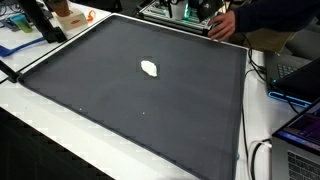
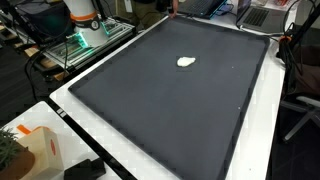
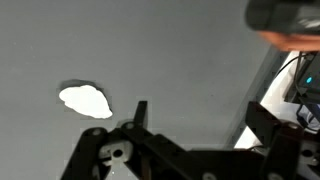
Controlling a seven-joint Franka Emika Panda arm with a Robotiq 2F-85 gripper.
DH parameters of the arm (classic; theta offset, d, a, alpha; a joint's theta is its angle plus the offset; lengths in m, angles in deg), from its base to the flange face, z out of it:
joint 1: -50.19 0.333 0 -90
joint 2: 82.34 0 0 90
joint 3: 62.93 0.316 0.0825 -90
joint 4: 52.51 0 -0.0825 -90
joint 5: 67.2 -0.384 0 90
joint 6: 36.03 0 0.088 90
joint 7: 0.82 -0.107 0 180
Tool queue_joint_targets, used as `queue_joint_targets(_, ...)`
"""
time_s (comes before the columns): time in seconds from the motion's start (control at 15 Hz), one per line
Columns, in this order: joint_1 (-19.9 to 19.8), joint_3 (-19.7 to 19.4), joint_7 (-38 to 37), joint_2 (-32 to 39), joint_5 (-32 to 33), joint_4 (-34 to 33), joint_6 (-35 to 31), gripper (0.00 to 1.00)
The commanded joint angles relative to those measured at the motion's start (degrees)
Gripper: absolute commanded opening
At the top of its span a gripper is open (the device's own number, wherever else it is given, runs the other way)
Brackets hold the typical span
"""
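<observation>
Pincer hung open, empty, over mat. White lump lay loose off to its side, so nothing was gripped.

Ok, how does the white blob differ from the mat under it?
The blob is white; the mat is dark grey. The blob is small and irregular; the mat is large, rectangular and straight-edged. What they share: the open end effector touches neither.
</observation>
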Motion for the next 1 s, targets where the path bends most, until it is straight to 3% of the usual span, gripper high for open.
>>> queue_joint_targets(0.0,2.23,-1.68,-1.03,-0.27,-0.09,0.47,0.66,1.00)
queue_joint_targets(0.6,4.57,-1.28,-2.01,-0.17,0.59,-0.03,1.56,0.98)
queue_joint_targets(0.93,5.02,-1.29,-1.86,-0.09,0.85,-0.24,1.64,0.70)
